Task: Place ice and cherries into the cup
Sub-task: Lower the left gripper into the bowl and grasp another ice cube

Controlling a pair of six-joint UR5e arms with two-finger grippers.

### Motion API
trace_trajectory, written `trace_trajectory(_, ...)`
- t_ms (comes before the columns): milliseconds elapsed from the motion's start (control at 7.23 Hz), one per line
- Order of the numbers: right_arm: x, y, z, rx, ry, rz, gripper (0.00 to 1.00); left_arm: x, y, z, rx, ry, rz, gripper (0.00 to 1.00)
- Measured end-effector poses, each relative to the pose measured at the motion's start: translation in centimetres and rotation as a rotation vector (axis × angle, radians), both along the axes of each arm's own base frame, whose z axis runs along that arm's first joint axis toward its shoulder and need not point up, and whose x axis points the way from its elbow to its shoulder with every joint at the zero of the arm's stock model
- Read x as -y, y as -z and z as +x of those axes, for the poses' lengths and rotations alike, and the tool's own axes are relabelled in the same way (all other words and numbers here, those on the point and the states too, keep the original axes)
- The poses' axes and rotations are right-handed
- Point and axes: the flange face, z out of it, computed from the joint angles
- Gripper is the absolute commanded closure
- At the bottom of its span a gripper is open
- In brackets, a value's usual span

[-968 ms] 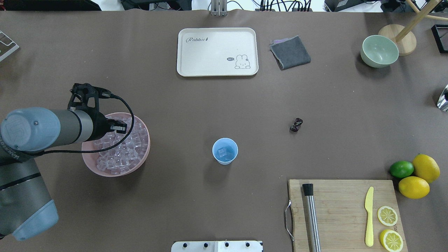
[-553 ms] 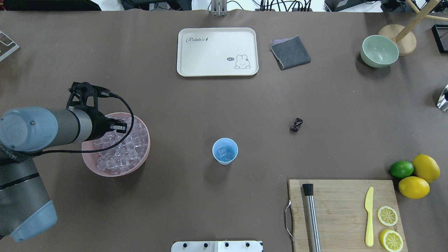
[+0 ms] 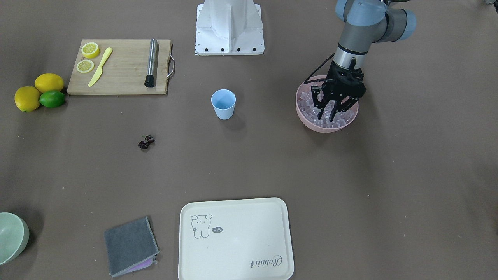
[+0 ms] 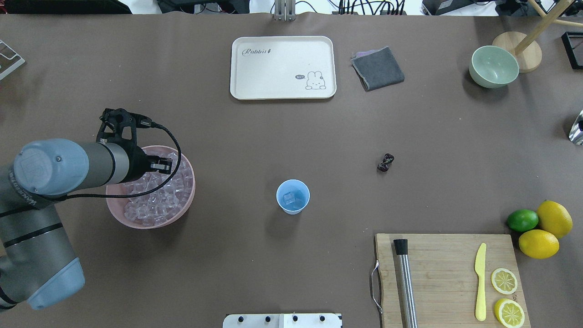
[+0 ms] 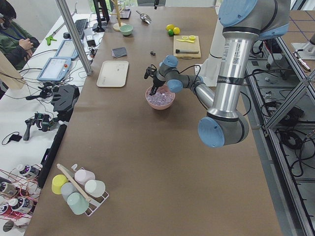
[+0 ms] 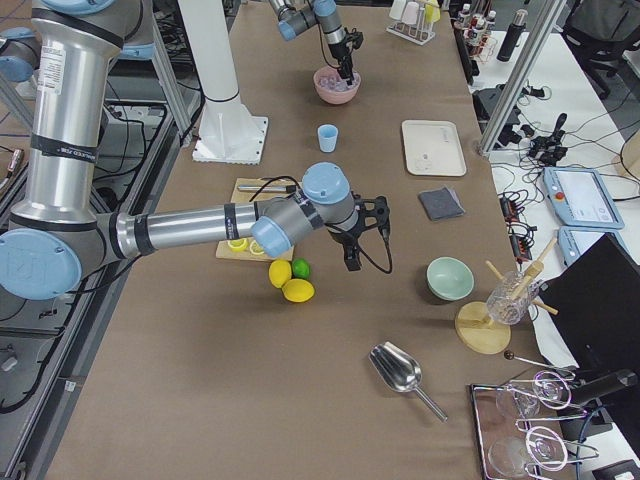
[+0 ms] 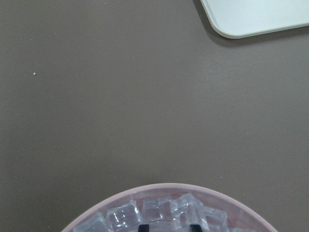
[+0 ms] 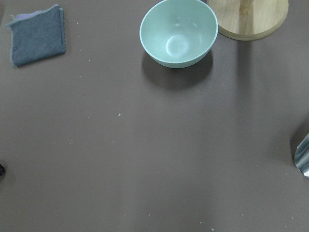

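Observation:
The light blue cup stands upright mid-table with an ice cube or two inside; it also shows in the front view. The cherries lie on the table to its right. Many ice cubes fill the pink bowl. My left gripper points down into that bowl, fingertips about one cube apart with ice between them; I cannot tell whether they are shut on a cube. My right gripper shows only in the right side view, low over the table near the lemons; it is wide open.
A cream tray, a grey cloth and a pale green bowl sit at the far side. A cutting board with a muddler, knife and lemon slices is near right, beside two lemons and a lime.
My left arm and gripper have shifted a little to the right over the pink bowl. The cup and cherries have not moved.

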Motion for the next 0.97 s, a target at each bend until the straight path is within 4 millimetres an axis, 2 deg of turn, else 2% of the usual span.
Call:
trace_trajectory(415, 0.0, 0.0, 0.0, 0.0, 0.0, 0.0, 0.0, 0.1, 0.9, 0.3, -0.014, -0.003, 0.009, 0.5)
trace_trajectory(968, 0.0, 0.0, 0.0, 0.0, -0.001, -0.001, 0.0, 0.4, 0.5, 1.2, -0.005, -0.007, 0.003, 0.5)
